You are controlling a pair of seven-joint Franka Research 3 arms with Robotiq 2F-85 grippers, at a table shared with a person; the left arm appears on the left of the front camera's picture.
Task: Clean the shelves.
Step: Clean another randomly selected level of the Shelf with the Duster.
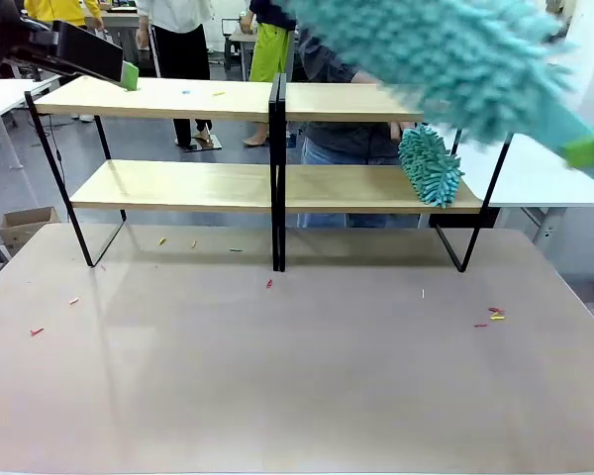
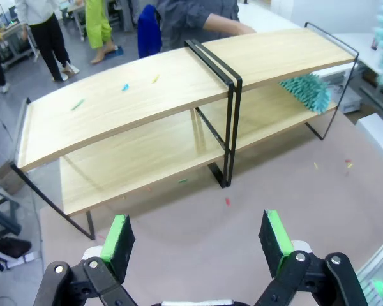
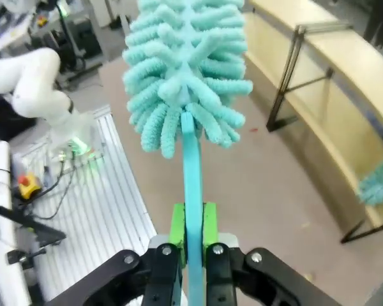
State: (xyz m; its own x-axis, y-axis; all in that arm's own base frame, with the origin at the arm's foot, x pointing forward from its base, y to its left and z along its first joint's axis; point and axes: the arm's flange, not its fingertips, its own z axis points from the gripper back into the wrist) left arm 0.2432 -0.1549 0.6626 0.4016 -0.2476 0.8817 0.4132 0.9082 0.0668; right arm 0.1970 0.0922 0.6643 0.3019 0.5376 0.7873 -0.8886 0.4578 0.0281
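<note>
My right gripper (image 3: pixel 193 220) is clenched on the flat teal plastic handle (image 3: pixel 193 166) of a fluffy teal chenille duster (image 3: pixel 185 70), held up off the right end of the shelves (image 1: pixel 178 185) and apart from them. The shelves are a wide two-tier rack of light wooden boards in a thin black metal frame, standing at the far side of the grey-brown table (image 1: pixel 297 396). My left gripper (image 2: pixel 198 236) is released, jaws spread, facing the rack's front and touching nothing. Small coloured scraps (image 2: pixel 124 87) lie on the top board. A second teal duster (image 1: pixel 431 163) rests on the lower right board. I judge the rack stiff but light and likely to slide under a push. A black end post looks the best place to steady it.
</note>
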